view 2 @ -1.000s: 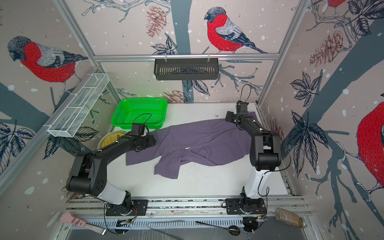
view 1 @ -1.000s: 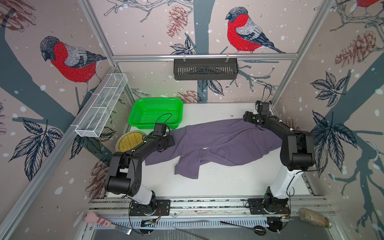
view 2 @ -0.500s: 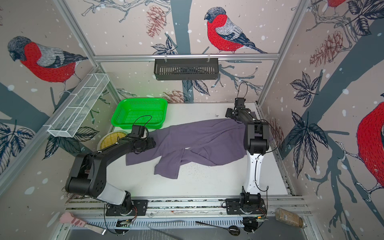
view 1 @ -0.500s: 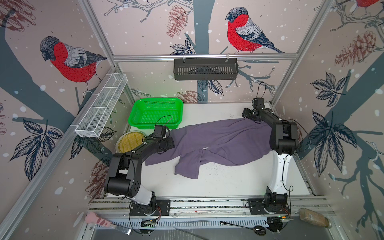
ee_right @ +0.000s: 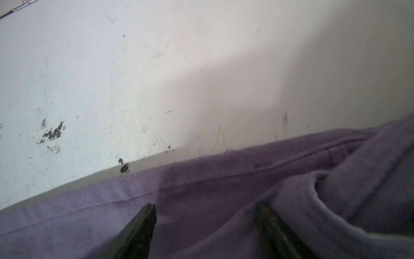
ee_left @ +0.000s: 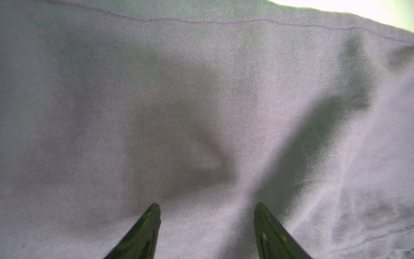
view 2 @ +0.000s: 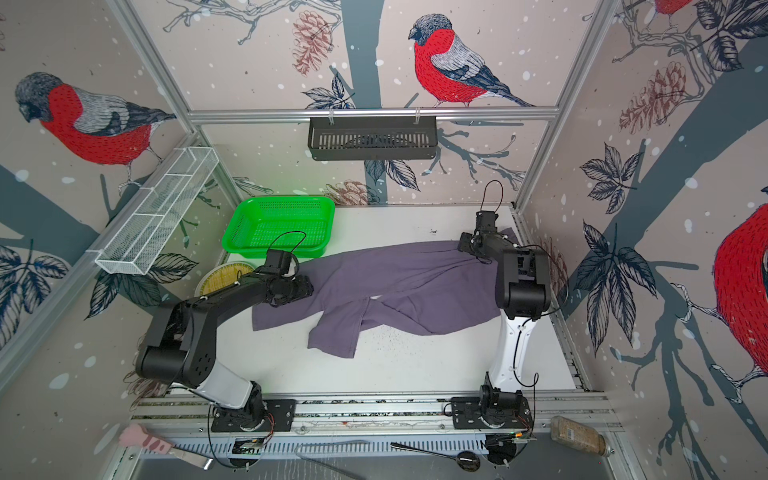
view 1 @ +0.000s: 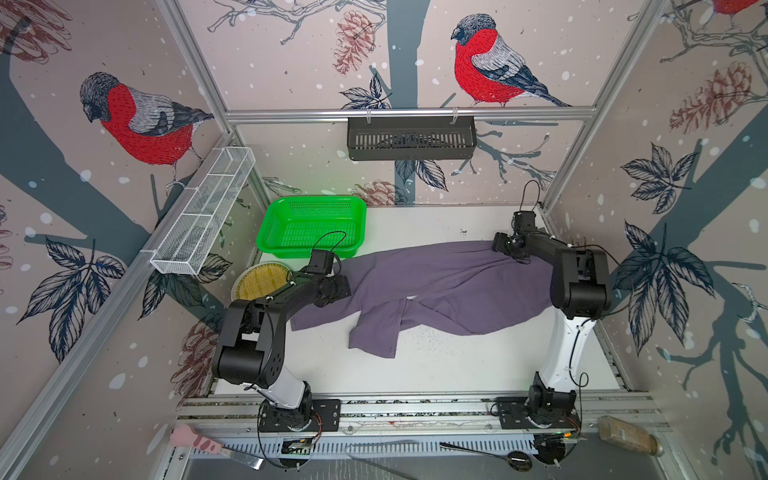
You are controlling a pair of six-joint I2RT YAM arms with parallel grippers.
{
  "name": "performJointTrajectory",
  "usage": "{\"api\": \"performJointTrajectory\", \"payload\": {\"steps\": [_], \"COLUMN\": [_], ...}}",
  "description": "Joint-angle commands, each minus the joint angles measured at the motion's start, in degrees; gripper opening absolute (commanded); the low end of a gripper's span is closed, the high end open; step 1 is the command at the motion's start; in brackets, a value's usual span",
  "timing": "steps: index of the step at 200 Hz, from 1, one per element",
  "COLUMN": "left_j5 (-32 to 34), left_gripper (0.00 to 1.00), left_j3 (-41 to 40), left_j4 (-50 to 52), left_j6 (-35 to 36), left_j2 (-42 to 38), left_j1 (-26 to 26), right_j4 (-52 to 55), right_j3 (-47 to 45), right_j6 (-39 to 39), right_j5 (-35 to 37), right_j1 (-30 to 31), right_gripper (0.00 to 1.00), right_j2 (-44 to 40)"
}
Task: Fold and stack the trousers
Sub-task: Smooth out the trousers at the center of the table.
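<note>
I'm at the grasping step. The trousers (view 1: 449,286) lie spread under both pairs of jaws. The left gripper (ee_left: 206,205) and right gripper (ee_right: 205,205) gape wide, seemingly holding nothing. Next, pinch the cloth between them, then lift and fold.

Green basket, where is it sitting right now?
In both top views the green basket sits at the table's back left, just behind the trousers and the left gripper, next to a round yellow dish.

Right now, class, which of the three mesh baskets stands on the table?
The green basket, at the back; the white wire basket and the black slotted basket hang on the walls.
</note>
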State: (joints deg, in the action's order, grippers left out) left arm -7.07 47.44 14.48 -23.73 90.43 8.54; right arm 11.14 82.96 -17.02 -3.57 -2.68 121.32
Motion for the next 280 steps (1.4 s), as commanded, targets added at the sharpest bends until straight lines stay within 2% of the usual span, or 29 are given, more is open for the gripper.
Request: {"api": "performJointTrajectory", "payload": {"steps": [1, 66, 147, 168, 190, 223, 241, 265, 280], "left_j5": [0.6, 1.8, 2.0, 2.2, 2.2, 2.3, 2.2, 2.1, 1.8], "left_gripper": [0.67, 0.67, 0.67, 0.68, 0.67, 0.67, 0.67, 0.68, 0.67], "left_j3": [0.7, 1.5, 0.8, -0.7, -1.9, -2.8, -3.3, -3.4, -3.5], "left_j4": [1.3, 3.7, 4.1, 3.9, 3.7, 3.8, 3.6, 3.5, 3.6], "left_j6": [1.1, 2.0, 1.2, 0.1, -0.8, -0.6, -0.3, -0.1, -0.2], "left_j2": [-0.2, -1.4, -0.8, -1.9, -2.6, -2.5, -2.5, -2.3, -2.7], "left_j1": [0.0, 0.1, 0.7, 1.8, 2.8, 3.3, 3.3, 3.4, 3.3], "right_j4": [3.0, 7.7, 13.9, 16.2, 19.2, 23.1, 24.3, 22.5, 22.2], "right_j3": [3.3, 12.9, 22.1, 24.8, 27.7, 31.8, 33.0, 31.7, 32.4], "right_j6": [-2.4, -5.2, -3.8, -3.5, -2.0, -1.6, -1.7, -2.6, -2.6], "right_j5": [-0.7, 4.4, 4.2, 8.0, 14.5, 15.0, 14.0, 12.1, 12.4], "right_j1": [0.0, 0.3, 1.7, 2.9, 4.8, 5.0, 4.8, 4.5, 4.5], "right_gripper": [0.74, 0.71, 0.55, 0.53, 0.54, 0.54, 0.43, 0.17, 0.1], "right_j2": [1.5, 11.3, 17.6, 18.8, 20.3, 23.5, 24.5, 23.1, 21.8]}}
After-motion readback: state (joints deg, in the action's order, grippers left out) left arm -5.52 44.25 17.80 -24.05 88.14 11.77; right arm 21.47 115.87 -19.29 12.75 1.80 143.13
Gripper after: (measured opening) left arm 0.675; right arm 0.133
